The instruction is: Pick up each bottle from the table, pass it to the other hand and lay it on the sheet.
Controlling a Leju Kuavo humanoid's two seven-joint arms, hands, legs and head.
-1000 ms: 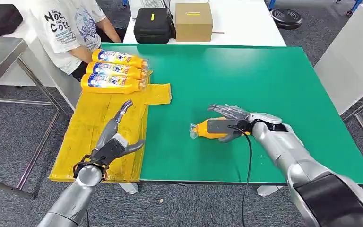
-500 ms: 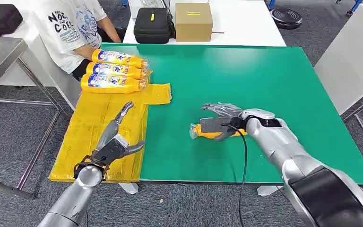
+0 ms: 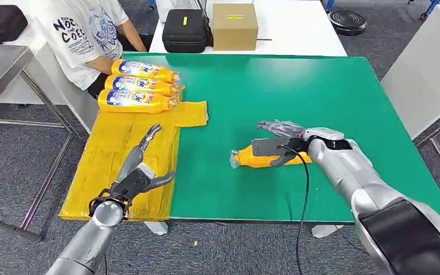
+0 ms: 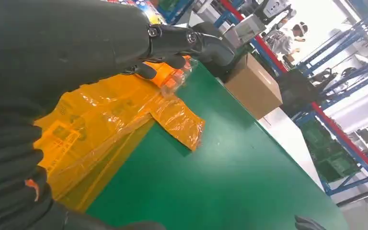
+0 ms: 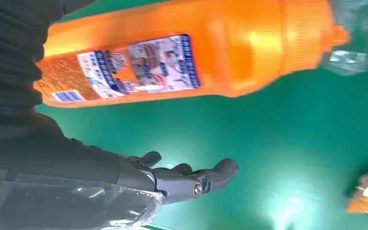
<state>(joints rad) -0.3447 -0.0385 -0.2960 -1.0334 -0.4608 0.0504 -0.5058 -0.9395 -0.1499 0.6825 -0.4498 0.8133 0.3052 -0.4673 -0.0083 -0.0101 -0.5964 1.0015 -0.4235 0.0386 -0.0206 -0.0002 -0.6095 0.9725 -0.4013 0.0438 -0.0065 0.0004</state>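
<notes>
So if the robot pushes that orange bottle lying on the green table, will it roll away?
Probably. The orange bottle lies on its side on the smooth green table, and its body looks rounded, so a sideways nudge could roll it. Its plastic looks glossy and stiff, so it may slip a little in the right hand but likely won't bend. How heavy it is, I can't tell.

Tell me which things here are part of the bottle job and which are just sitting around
Job: lone bottle on the green table, under the right hand; three bottles on the yellow sheet; left hand.
Lying about: black case, cardboard box.
</notes>
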